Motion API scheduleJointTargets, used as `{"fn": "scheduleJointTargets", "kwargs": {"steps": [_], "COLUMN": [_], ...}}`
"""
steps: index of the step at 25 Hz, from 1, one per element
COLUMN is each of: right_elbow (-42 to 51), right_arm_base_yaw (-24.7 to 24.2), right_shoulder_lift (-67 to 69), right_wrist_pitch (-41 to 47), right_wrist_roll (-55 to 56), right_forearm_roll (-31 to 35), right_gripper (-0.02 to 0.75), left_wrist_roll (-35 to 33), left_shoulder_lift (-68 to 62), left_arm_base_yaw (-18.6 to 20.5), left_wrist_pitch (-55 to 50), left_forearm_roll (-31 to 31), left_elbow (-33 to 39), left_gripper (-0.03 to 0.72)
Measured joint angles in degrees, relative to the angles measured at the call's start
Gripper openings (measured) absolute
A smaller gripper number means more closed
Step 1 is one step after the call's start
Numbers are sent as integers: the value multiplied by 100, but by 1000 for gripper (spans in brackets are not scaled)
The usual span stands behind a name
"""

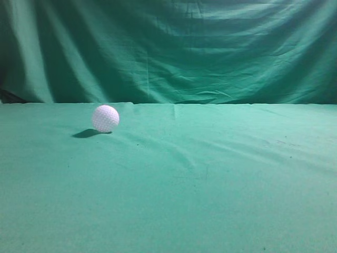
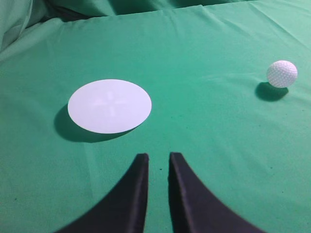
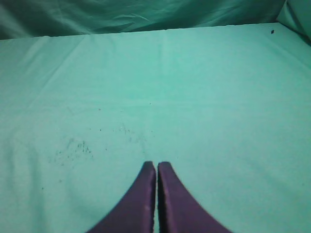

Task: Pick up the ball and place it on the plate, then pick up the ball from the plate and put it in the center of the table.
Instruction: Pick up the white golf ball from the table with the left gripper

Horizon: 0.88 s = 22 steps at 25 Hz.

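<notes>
Two empty hands hang over a green bench, ball untouched.

Nearest, the left hand (image 2: 155, 162) is slightly parted, the right hand (image 3: 156, 167) clenched; beyond, the plate (image 2: 109, 106), with the ball (image 2: 282, 74) well apart: likely light, hard, rolling; grip across its middle.

A: Dim, with a green cast over everything. The exterior view is soft and grainy; the small white dimpled ball (image 1: 105, 118) throws a short dark shadow to its left, so light comes from the right.

B: In the left wrist view the flat white round plate (image 2: 109, 106) is washed out, nearly featureless, with a dark shadow at its lower left. The ball's shadow there is crisp too.

A: The right wrist view is paler, hazy, without strong shadows on the wrinkled green cloth table (image 3: 218, 97).
</notes>
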State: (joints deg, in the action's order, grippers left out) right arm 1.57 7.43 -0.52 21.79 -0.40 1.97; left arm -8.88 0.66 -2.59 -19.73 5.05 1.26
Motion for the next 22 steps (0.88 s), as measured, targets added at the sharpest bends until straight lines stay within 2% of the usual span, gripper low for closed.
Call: {"fn": "scheduleJointTargets", "kwargs": {"steps": [22], "right_elbow": [0], "right_arm_base_yaw": [0], "right_shoulder_lift": [0], "right_wrist_pitch": [0], "right_wrist_roll": [0], "right_forearm_roll": [0], "right_gripper": [0], "left_wrist_roll": [2], "left_shoulder_lift": [0], "left_arm_base_yaw": [0], "left_wrist_pitch": [0], "left_forearm_roll": [16], "left_elbow": [0], "left_gripper": [69]}}
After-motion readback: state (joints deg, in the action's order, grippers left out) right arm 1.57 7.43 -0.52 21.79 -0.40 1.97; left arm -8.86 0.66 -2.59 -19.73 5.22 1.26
